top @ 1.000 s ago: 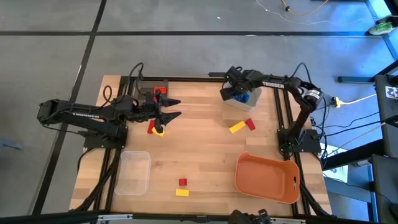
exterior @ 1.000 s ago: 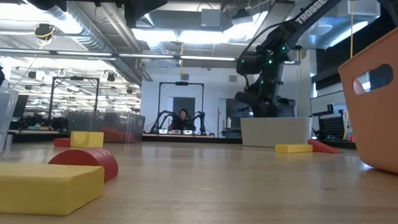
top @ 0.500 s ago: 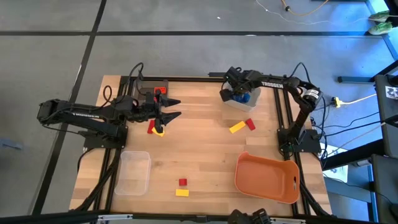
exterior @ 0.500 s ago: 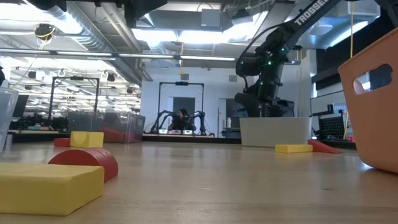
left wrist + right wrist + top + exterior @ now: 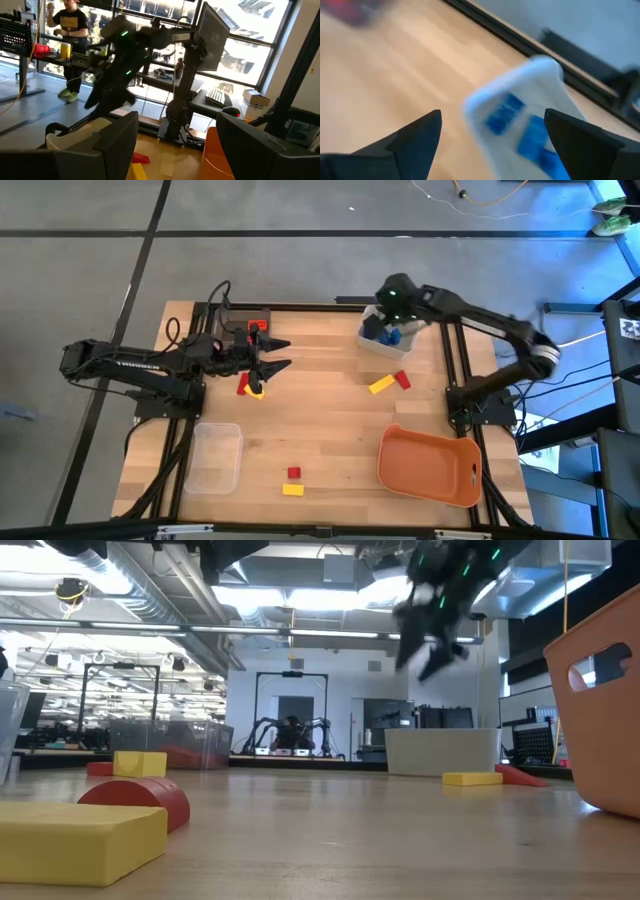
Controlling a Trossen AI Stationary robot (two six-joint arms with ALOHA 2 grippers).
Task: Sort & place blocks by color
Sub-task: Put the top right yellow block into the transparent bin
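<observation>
My right gripper (image 5: 492, 114) is open and empty, raised above the white bin (image 5: 372, 343) at the far right, which holds blue blocks (image 5: 387, 335); the low view shows the gripper (image 5: 432, 615) high over that bin (image 5: 443, 752). My left gripper (image 5: 285, 353) is open and empty at the far left, beside a red and a yellow block (image 5: 249, 386) lying on the table. A yellow block (image 5: 380, 385) and a red block (image 5: 402, 379) lie near the white bin. Another red block (image 5: 293, 472) and yellow block (image 5: 292, 490) lie near the front edge.
A grey bin (image 5: 245, 317) holding a red block stands at the far left behind my left gripper. A clear bin (image 5: 215, 457) stands at the near left. An orange tray (image 5: 430, 468) stands at the near right.
My right gripper has risen fast from just over the white bin to high above it, and its arm has swung toward the table's right edge. The blue blocks stay in the bin.
</observation>
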